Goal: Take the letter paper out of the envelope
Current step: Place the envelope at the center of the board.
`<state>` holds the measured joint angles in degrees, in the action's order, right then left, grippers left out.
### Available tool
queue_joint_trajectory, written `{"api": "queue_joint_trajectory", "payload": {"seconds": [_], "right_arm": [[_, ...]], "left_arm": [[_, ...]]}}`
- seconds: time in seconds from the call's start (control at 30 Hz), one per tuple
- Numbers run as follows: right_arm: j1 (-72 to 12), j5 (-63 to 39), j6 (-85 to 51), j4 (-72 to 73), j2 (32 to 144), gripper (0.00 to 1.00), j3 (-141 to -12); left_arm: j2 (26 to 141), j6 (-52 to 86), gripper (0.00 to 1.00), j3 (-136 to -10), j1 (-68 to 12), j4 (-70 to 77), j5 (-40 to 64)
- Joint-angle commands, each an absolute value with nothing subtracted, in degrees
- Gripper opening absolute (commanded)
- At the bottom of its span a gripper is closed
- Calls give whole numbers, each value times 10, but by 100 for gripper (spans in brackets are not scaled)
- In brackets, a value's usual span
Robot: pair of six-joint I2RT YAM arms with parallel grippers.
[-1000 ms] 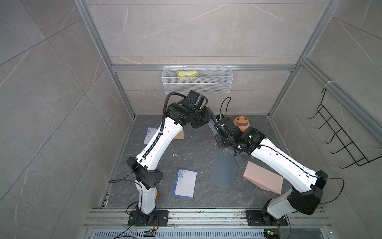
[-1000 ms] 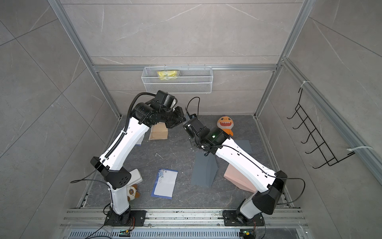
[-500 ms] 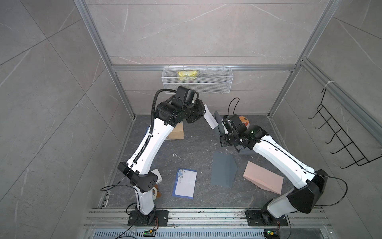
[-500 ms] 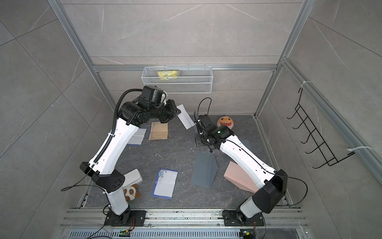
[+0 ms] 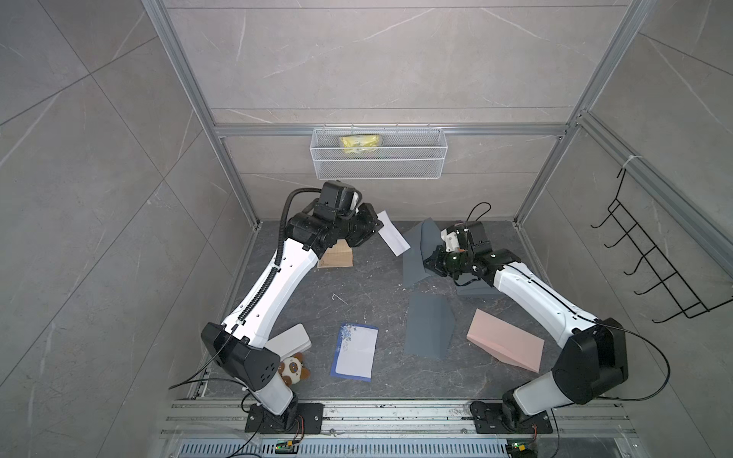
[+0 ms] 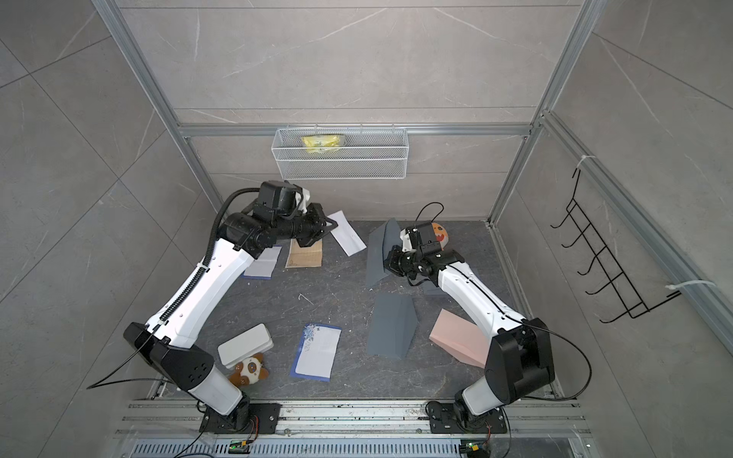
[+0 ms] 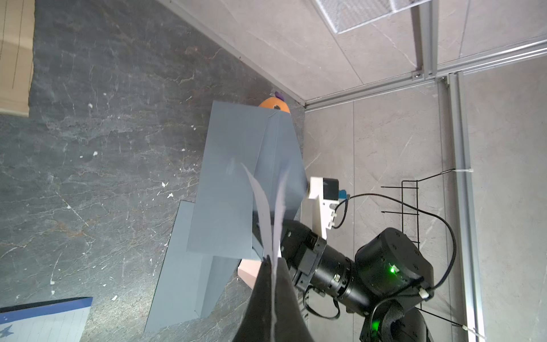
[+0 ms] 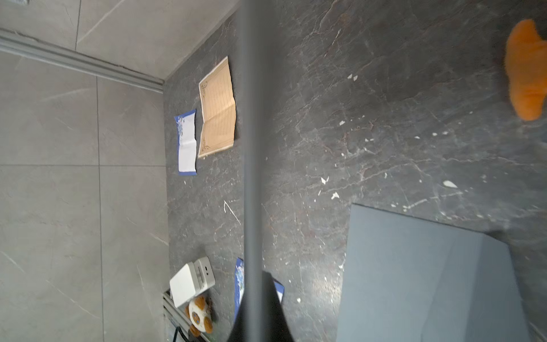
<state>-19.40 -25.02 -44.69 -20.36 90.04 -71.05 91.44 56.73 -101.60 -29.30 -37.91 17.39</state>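
**Q:** What lies nearest the arm bases?

**A:** At 6 o'clock, a white sheet with a blue printed border lies flat on the dark stone-patterned floor. At 7 o'clock, a white rectangular box sits just beside a small panda plush. At 5 o'clock, a flat grey paper envelope lies near a pink paper envelope. Their contents cannot be seen.

**Q:** Where is the task's thing?

**A:** It is mid-air, towards 12 o'clock. The left gripper is pinched together on the white folded letter paper. The right gripper is clamped on the raised grey envelope. The paper is wholly outside this envelope, with a gap between them.

**Q:** Any containers or writing farther back?

**A:** At 11 o'clock lies a brown ruled sheet with ornamented corners; any writing on it is too small to read. On the back wall, a white wire mesh basket holds a yellow packet, and its print is illegible.

**Q:** And the room for moving?

**A:** There is open floor between the bordered sheet and the held paper. A black wire hook rack hangs at 3 o'clock, well apart from the arms.
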Motion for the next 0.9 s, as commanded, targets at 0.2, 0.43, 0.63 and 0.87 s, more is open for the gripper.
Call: {"api": "queue_joint_trajectory", "payload": {"seconds": [0.2, 0.43, 0.63, 0.87], "right_arm": [[-155, -320, -599, 89, 1025, 1, -650], [-135, -339, -536, 23, 1117, 10, -726], [-120, -334, -461, -85, 1152, 21, -771], [-101, -312, -359, -218, 1186, 24, -830]], "left_arm": [[832, 620, 0, -854, -238, -185, 271], [813, 618, 0, -825, -237, -194, 265], [806, 610, 0, -823, -237, -214, 259], [809, 610, 0, -824, -237, -216, 261]]}}
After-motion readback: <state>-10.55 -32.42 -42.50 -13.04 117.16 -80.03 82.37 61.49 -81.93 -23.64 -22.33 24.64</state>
